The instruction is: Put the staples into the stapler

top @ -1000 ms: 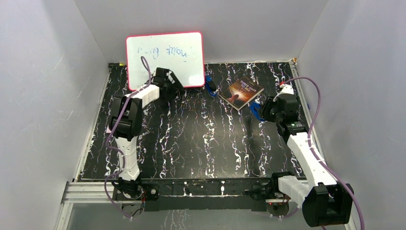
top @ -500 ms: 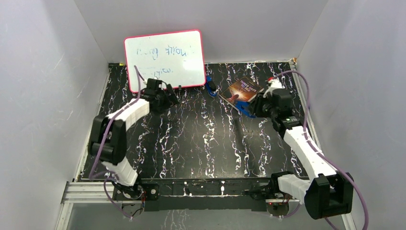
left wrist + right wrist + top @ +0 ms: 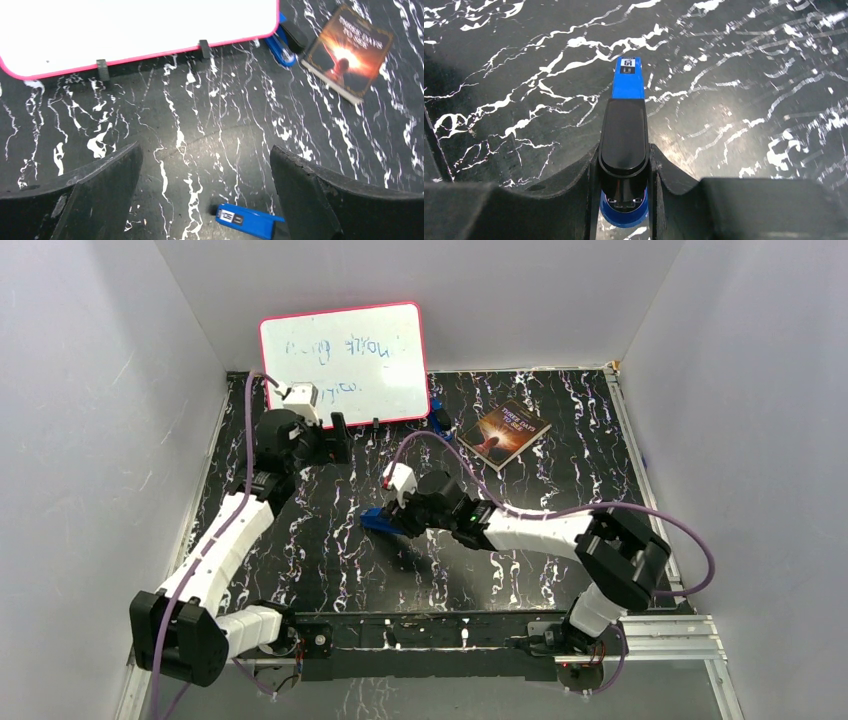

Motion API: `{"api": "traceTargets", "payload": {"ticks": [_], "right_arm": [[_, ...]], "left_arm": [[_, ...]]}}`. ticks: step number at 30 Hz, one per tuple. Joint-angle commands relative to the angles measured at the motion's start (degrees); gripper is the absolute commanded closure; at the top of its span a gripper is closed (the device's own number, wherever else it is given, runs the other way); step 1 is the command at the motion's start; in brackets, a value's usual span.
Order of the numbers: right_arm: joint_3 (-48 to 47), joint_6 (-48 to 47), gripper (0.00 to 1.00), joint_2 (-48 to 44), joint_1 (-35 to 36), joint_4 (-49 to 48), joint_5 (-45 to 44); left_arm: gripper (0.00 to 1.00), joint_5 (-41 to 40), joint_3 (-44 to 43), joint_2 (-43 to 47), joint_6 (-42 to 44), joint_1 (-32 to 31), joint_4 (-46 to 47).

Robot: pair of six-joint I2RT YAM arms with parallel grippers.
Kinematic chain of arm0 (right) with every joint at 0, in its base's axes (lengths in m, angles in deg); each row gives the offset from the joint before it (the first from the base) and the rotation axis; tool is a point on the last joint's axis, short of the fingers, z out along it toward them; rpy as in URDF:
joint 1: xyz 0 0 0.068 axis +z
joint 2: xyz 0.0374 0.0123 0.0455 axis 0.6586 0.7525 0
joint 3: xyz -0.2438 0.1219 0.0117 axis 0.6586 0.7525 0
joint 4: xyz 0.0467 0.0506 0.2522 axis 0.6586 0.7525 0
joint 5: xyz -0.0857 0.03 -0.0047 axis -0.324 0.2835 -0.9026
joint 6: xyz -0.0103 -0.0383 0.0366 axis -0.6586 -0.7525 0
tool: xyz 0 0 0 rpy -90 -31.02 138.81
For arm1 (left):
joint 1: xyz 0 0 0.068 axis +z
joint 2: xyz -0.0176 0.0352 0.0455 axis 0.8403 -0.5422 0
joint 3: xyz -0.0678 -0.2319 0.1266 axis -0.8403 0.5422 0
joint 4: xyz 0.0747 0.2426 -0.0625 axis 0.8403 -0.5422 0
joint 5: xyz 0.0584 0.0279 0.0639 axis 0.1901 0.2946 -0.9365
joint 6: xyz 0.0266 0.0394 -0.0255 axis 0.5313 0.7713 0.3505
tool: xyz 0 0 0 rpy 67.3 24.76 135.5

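Clamped on the stapler (image 3: 627, 82) with the right gripper (image 3: 624, 159), pinching its black top from both sides, blue nose pointing away from the wrist. Held near the middle of the table (image 3: 330, 570), low over the marbled black surface, perhaps touching it; hard to tell. Spread wide and holding nothing at the left gripper (image 3: 205, 150), up near the whiteboard (image 3: 345, 360). Farther right, a book (image 3: 505, 432), with a small blue object (image 3: 440, 422) between board and book.

The stapler (image 3: 624, 140) is blue and black; the table (image 3: 754, 90) black, veined white.
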Motion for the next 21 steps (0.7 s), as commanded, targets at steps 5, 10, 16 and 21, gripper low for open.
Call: {"api": "traceTargets", "payload": {"ticks": [5, 10, 16, 21], "right_arm": [[0.9, -10.4, 0.74, 5.0, 1.1, -8.5, 2.1], [5.7, -13.0, 0.64, 3.9, 1.0, -12.4, 1.0], [7.7, -12.9, 0.56, 1.5, 0.8, -13.8, 1.4], [9.1, -11.8, 0.48, -0.7, 0.6, -14.4, 2.6]], "left_arm": [[0.04, 14.0, 6.9, 4.1, 10.6, 0.3, 6.4], [0.04, 14.4, 7.0, 2.9, 13.3, 0.2, 5.2], [0.04, 15.4, 7.2, 1.9, 14.9, 0.3, 5.0], [0.04, 16.3, 7.4, 1.5, 18.7, 0.3, 4.3]]}}
